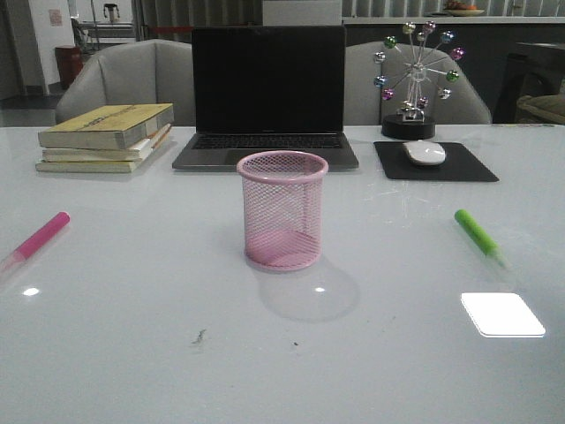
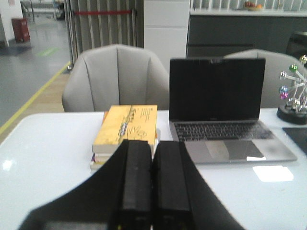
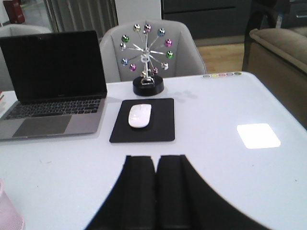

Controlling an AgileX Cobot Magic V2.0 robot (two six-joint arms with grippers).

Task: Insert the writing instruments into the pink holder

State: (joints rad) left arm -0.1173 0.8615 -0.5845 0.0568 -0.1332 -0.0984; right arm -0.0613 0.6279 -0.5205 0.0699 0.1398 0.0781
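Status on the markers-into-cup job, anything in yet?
Nothing is done: the round pink wire-mesh cup stands empty at mid-table. The hot pink marker lies flat to its left, the bright green marker flat to its right. Nothing is in hand: the left gripper and the right gripper are shut on nothing, away from both. Both pickups and insertions remain.

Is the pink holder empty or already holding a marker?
Empty: the pink holder stands upright, mesh showing nothing inside; both markers lie on the table.
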